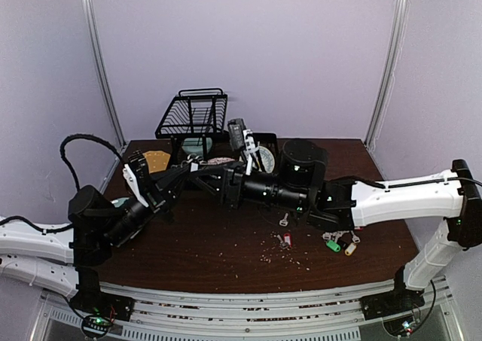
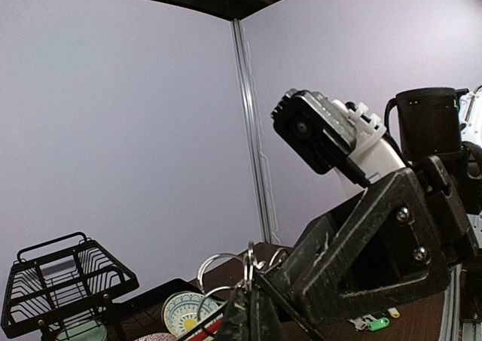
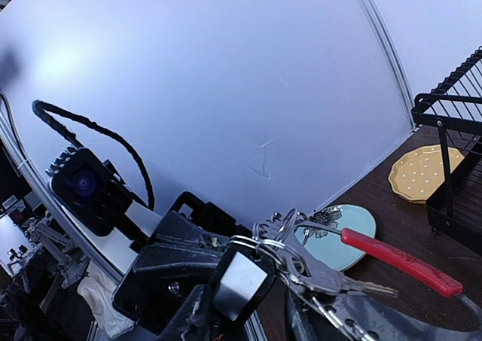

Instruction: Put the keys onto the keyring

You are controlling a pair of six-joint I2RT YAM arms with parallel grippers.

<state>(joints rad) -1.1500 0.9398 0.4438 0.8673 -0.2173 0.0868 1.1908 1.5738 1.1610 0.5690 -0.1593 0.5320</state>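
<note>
**One thin pinch holds the hoop, and we cannot vouch for the second**

On the left, our left gripper [image 2: 248, 315] is clamped tight on the keyring [image 3: 399, 260]. It holds it by the fringe of split rings [image 2: 249, 260], well above the table [image 1: 226, 243]. The hold is on thin, rounded wire, so we judge the first hazard to be here. A sideways pull could let the hoop swivel or slide out of the pinch and drop, perhaps onto the pale blue plate [image 3: 340, 232].

In the middle, the hoop's red arc juts away to the right. A few silver keys [image 3: 331, 282] hang from the rings just beside the fingers. They hang free, so they could swing across whichever ring is worked next, or snag on it.

On the right, our right gripper [image 3: 263, 299] is pushed in against the same bunch of rings. We cannot tell whether its jaws are parted or have hold of something, because the metal crowds the view. If it closes on the wrong ring, or tugs against the left arm, the two could wrench the hoop between them.

Furthest right, the loose keys [image 1: 340, 243] lie on the table, well apart from the hoop. Fetching one would leave that single narrow pinch to carry everything.
</note>
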